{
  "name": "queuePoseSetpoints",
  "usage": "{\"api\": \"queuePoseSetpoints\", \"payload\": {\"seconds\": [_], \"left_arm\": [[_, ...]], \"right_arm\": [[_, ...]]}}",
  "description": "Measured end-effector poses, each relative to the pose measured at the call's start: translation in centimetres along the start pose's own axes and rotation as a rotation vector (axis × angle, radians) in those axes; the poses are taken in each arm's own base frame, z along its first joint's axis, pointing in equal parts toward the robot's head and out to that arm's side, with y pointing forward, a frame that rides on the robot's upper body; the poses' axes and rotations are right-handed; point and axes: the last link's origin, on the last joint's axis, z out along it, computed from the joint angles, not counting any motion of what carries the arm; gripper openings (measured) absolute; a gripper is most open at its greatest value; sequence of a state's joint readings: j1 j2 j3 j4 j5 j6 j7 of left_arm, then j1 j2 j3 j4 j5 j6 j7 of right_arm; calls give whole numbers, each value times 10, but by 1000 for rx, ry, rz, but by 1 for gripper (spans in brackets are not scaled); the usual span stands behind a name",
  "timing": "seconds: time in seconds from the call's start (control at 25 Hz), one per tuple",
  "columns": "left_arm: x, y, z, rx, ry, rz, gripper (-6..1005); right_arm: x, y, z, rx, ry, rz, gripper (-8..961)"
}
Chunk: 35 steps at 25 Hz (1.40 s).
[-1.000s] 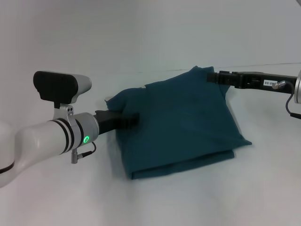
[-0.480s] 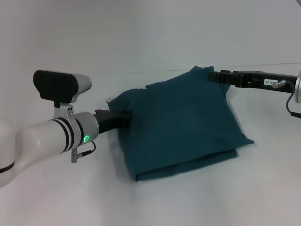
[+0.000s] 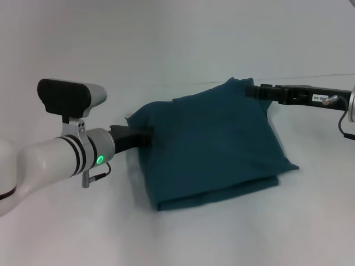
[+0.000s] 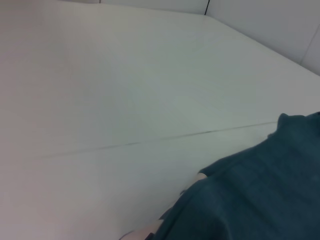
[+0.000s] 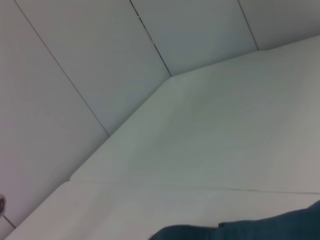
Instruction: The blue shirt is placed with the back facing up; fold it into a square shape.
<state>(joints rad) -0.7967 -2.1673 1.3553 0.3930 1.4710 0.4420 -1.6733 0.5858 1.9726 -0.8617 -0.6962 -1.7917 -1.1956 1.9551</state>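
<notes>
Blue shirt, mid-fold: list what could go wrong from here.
1. The left pincer sits at the blue shirt's left edge and the right pincer at its far right corner; uneven pulling could skew the fold.
2. The top layer overhangs the lower layer at the near right corner, so the result may not be square.

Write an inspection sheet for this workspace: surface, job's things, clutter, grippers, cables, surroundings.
Surface: white table, a thin seam line across it.
Job's things: blue shirt, already folded over into layers, edges uneven.
Clutter: nothing seen.
Grippers: left gripper at the shirt's left edge, tips hidden by fabric; right gripper at the far right corner.
Cables: dark cable at the right arm; short cable under the left wrist.
Surroundings: white wall panels.
</notes>
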Motion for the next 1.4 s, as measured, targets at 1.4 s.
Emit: {"api": "queuePoseSetpoints", "payload": {"seconds": [1.4], "left_arm": [[35,-28,-8,74,64,88,20]], "right_arm": [[43,-21,38,255,223,199,640]]}}
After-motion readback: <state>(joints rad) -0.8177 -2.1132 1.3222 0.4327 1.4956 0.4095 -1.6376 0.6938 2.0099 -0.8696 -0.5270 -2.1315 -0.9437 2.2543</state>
